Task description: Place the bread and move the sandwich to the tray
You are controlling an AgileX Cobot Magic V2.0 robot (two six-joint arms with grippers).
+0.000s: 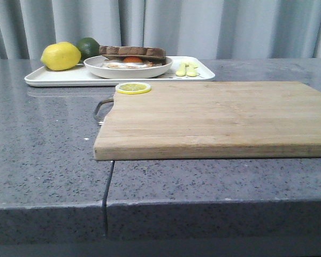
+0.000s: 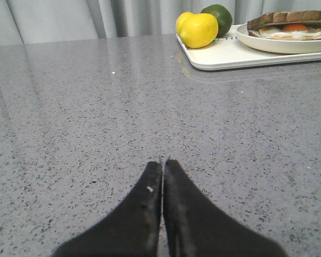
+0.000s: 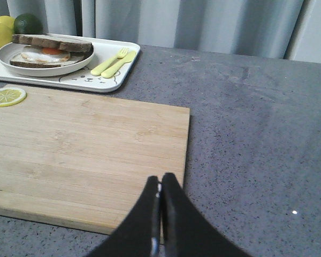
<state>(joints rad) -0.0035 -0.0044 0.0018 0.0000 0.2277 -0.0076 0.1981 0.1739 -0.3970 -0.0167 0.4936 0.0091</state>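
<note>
The sandwich [image 1: 132, 56], brown-crusted slices around a fried egg with an orange yolk, lies on a round white plate [image 1: 128, 69]. The plate stands on the white tray [image 1: 53, 78] at the back left. The top slice of bread [image 1: 132, 51] rests on the egg. The sandwich also shows in the left wrist view [image 2: 291, 27] and the right wrist view [image 3: 48, 51]. My left gripper [image 2: 163, 163] is shut and empty over bare countertop, well short of the tray [image 2: 224, 56]. My right gripper [image 3: 161, 179] is shut and empty over the near right corner of the cutting board [image 3: 85, 150]. Neither gripper shows in the front view.
A wooden cutting board [image 1: 214, 118] fills the middle of the grey counter, with a lemon slice [image 1: 133, 88] on its far left corner. On the tray are a lemon [image 1: 61, 55], a lime [image 1: 89, 47] and a yellow fork and knife [image 1: 186, 68]. A curtain hangs behind.
</note>
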